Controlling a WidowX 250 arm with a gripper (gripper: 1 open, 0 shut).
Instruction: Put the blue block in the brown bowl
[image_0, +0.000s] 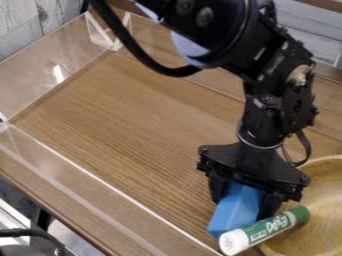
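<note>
The blue block (237, 213) lies on the wooden table near the front edge, its far end tucked between the black fingers of my gripper (246, 192). The gripper points straight down and its jaws stand closed against the block's sides. The block's near end still rests on the table, touching a green marker (267, 229). Part of the brown bowl (327, 172) shows, at the right edge of the view just right of the gripper.
The green marker with white print lies diagonally in front of the block. Clear plastic walls (54, 55) border the table at the left and back. The black arm (254, 60) reaches in from the top of the view.
</note>
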